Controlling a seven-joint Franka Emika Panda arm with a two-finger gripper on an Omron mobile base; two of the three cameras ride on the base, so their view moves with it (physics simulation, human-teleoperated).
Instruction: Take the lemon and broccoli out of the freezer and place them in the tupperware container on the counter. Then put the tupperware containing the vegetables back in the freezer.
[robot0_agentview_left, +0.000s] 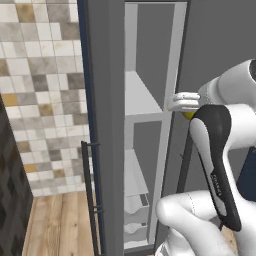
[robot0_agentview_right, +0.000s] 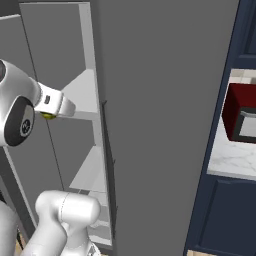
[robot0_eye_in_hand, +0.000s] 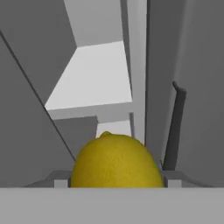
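Note:
The lemon (robot0_eye_in_hand: 116, 162), bright yellow, sits between my gripper's (robot0_eye_in_hand: 117, 183) two fingers, which are shut on its sides. In the left base view a sliver of the lemon (robot0_agentview_left: 189, 115) peeks out under the white hand, held in the air level with the upper shelf (robot0_agentview_left: 142, 95) of the open freezer (robot0_agentview_left: 150, 165), at the right edge of its opening. The right base view shows the lemon (robot0_agentview_right: 48, 116) just left of that shelf's front. The broccoli and the tupperware container are out of view. A strip of the counter (robot0_agentview_right: 232, 161) lies at the right.
The freezer door stands open at the left with its long dark handle (robot0_agentview_left: 90, 190). Lower white shelves and drawers (robot0_agentview_left: 136, 210) fill the freezer's bottom. A red microwave (robot0_agentview_right: 242, 120) stands on the counter over dark navy cabinets (robot0_agentview_right: 220, 215). A tiled wall (robot0_agentview_left: 42, 90) is at the left.

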